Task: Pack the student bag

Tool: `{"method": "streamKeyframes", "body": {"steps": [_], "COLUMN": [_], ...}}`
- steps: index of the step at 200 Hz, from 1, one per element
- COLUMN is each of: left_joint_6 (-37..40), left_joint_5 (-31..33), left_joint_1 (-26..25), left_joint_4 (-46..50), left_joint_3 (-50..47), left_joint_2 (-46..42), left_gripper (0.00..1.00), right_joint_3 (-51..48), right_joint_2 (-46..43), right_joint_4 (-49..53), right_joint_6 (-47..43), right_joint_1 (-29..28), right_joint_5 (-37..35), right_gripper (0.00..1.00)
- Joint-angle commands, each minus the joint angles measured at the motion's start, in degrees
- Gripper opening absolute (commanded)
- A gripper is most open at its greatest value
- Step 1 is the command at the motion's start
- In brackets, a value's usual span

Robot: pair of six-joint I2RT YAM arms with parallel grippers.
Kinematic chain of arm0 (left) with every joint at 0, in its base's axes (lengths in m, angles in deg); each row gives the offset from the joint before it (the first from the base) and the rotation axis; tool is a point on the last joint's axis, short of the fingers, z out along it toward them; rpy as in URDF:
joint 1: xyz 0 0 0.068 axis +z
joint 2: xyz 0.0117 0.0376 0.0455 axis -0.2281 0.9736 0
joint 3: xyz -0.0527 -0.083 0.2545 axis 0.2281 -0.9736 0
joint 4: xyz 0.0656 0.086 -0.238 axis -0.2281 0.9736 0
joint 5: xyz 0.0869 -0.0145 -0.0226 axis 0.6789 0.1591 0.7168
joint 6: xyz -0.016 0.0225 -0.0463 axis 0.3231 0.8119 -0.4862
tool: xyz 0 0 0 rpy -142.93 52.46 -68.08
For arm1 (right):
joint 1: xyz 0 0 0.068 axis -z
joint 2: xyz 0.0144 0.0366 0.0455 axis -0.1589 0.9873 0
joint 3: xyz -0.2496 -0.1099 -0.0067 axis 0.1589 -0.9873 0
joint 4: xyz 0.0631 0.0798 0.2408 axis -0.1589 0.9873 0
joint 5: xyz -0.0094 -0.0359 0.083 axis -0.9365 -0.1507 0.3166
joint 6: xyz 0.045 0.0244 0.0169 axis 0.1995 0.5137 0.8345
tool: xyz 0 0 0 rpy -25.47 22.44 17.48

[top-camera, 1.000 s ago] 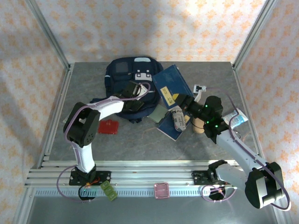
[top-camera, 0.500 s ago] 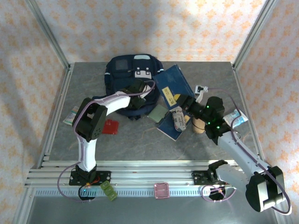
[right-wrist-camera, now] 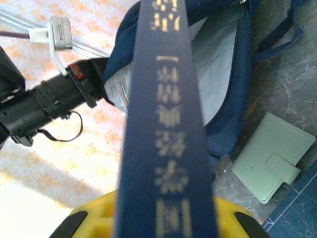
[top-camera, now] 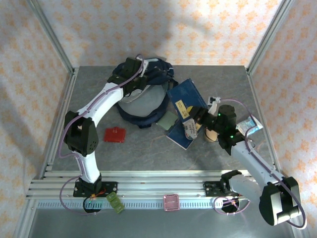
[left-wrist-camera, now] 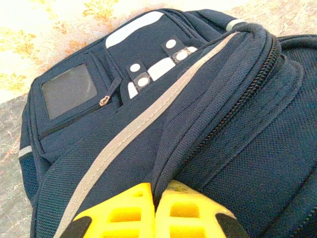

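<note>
The student bag [top-camera: 143, 99], navy blue, lies at the back middle of the table with its mouth pulled open and pale grey lining showing. My left gripper [top-camera: 134, 69] is over the bag's far edge. In the left wrist view its yellow fingers [left-wrist-camera: 124, 208] are shut on a fold of the bag's fabric [left-wrist-camera: 163, 168] beside the zip, with the bag's front pockets [left-wrist-camera: 124, 74] beyond. My right gripper [top-camera: 196, 113] is shut on a blue book [top-camera: 184, 96], held just right of the bag. The book's spine [right-wrist-camera: 166, 99] with gold characters points at the open lining [right-wrist-camera: 223, 64].
A green wallet [top-camera: 168, 120] lies by the bag's right side. A second blue book [top-camera: 178, 134] and a grey patterned pouch [top-camera: 189, 128] lie under my right arm. A red card [top-camera: 115, 134], a tan cylinder [top-camera: 211, 134] and a packet [top-camera: 249, 126] lie nearby.
My left gripper shut on the bag's upper edge and pulled it up and toward the back, folding the front away and baring the grey lining. The right arm with the book barely shifted.
</note>
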Motion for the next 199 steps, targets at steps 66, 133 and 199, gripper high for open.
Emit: {"method": "streamKeyframes", "body": {"steps": [66,133,199], "left_joint_6": [-7.49,-11.14,-11.78], "left_joint_5": [-0.72,-3.70,-3.71], "left_joint_1": [-1.06,-2.36,-2.71], "left_joint_4": [0.01,-2.20,-2.56], "left_joint_3": [8.13,6.66,7.17], "left_joint_2": [-1.01,-2.33,-3.03], "left_gripper": [0.00,0.00,0.00], "right_joint_3": [3.18,17.74,46.84], "right_joint_2": [17.12,42.54,69.12], "right_joint_4": [-22.70,-35.47,-28.96], "right_joint_6": [8.12,23.81,29.43], "right_joint_1": [-9.23,-10.81,-14.70], "right_joint_5": [3.79,-1.25,-7.35], "right_gripper": [0.00,0.00,0.00]}}
